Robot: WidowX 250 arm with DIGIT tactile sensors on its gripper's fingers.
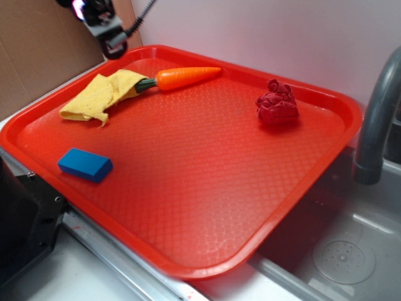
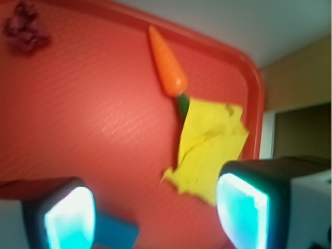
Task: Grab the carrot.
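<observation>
The carrot [image 2: 167,63] lies flat on the red tray [image 1: 188,188], well ahead of the pincer [image 2: 155,212] and slightly toward its right finger in the wrist view. Its long axis runs away from the pincer: the dark green stem end is nearer, touching the yellow cloth [image 2: 210,153], and the tapered tip points to the far rim of the tray. In the exterior view the carrot [image 1: 187,77] lies along the back edge, tip toward the dark red wad of paper [image 1: 277,104], with its stem partly tucked under the cloth.

There is one carrot, one yellow cloth, one red paper wad and one blue block [image 1: 85,164].

The pincer stands wide, holding nothing; its two fingers [image 2: 70,220] frame the bottom of the wrist view, well apart. The blue block sits just beside the left finger, partly hidden by it. The wrist view is blurred. In the exterior view only a part of the arm shows at the top left corner, cut off. A grey faucet [image 1: 379,119] stands at the right edge, also cut off.
</observation>
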